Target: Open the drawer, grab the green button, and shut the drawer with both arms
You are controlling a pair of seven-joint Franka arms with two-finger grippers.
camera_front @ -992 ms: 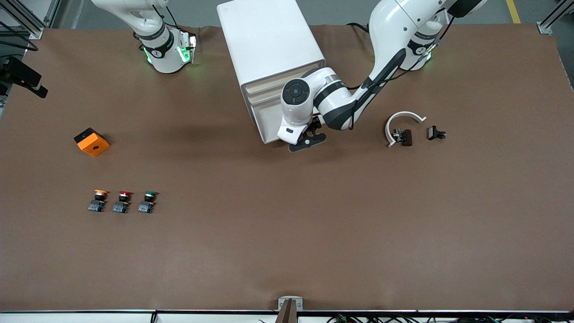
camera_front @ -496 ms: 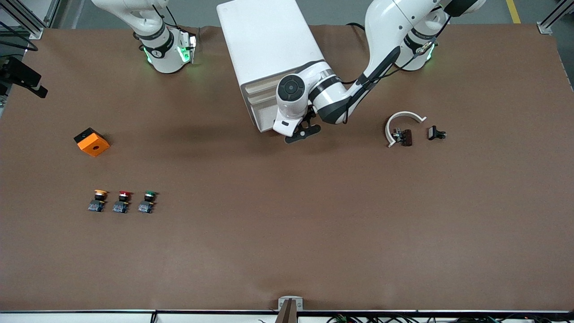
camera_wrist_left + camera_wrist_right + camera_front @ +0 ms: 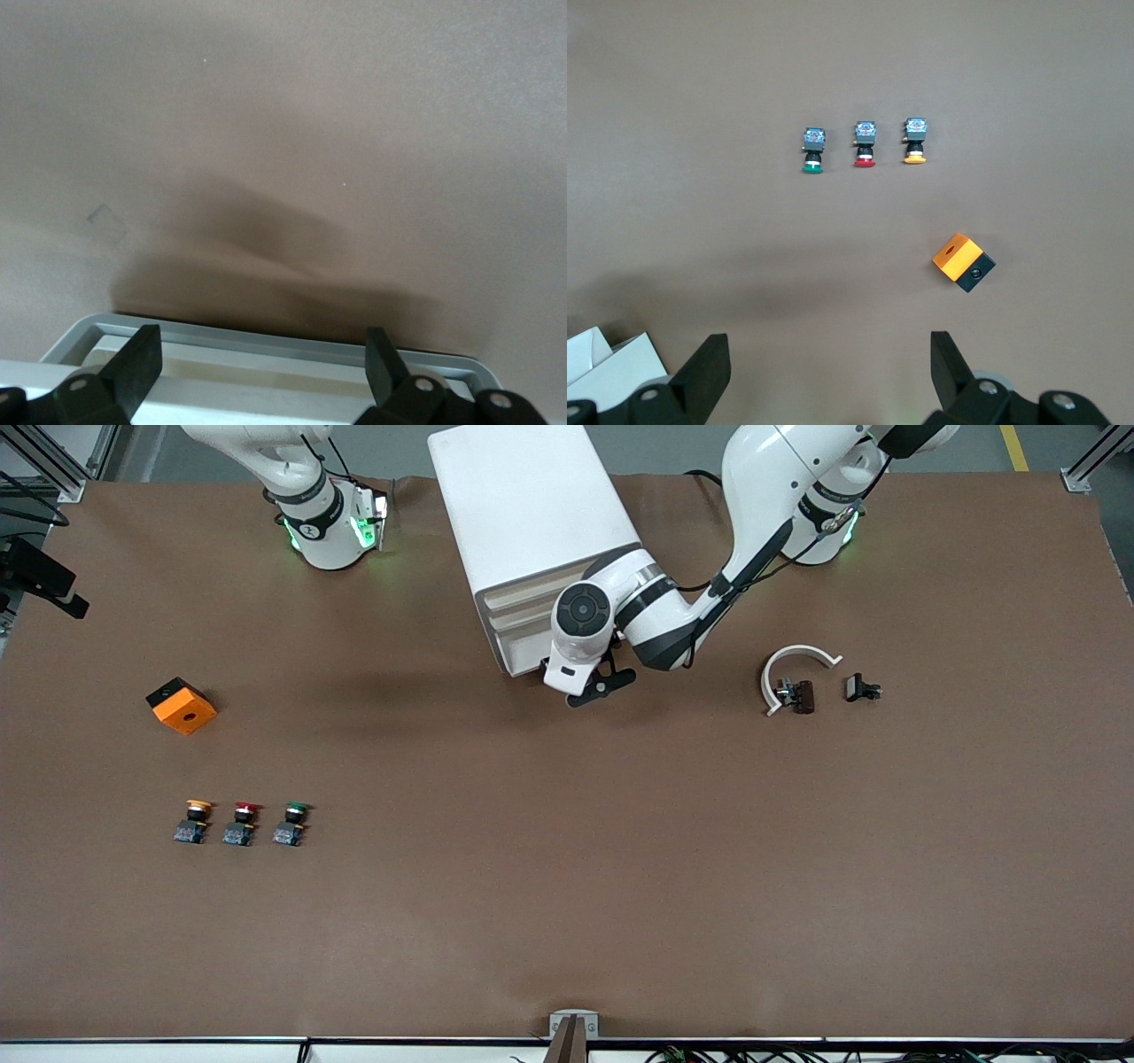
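Here the left gripper (image 3: 595, 687), jaws apart, meets the drawer (image 3: 266, 354) edge.

Evenly and brightly lit from overhead, with no glare on the matte brown table (image 3: 567, 886). Only soft, faint shadows in the front view, the widest spreading from the white cabinet (image 3: 532, 531) toward the right arm's end. Sharp and in focus in the front and right wrist views. Hazy and washed-out in the left wrist view, with a broad smeared dark shadow on the table just ahead of the spread jaws.
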